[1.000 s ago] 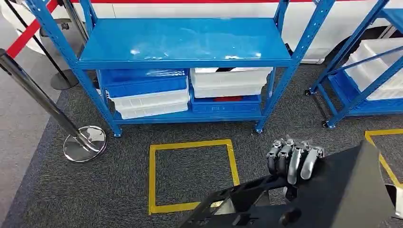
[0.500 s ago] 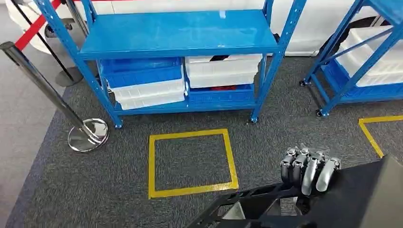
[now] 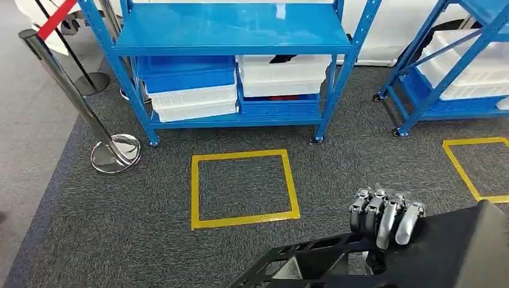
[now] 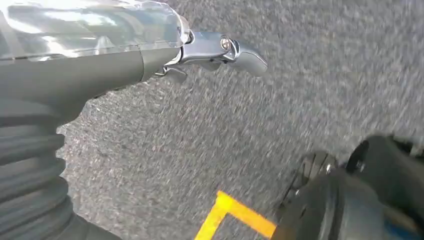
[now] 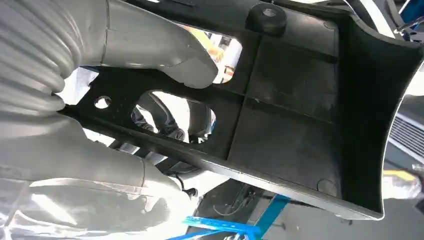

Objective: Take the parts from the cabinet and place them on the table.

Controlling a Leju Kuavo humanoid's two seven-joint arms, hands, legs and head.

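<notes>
While gripped by the right hand, black part; left hand empty, fingers apart.

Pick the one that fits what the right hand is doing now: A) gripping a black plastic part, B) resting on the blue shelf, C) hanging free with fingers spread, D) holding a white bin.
A: the right hand has its fingers curled over the edge of the black part, and the right wrist view shows the thumb against that same part.
</notes>
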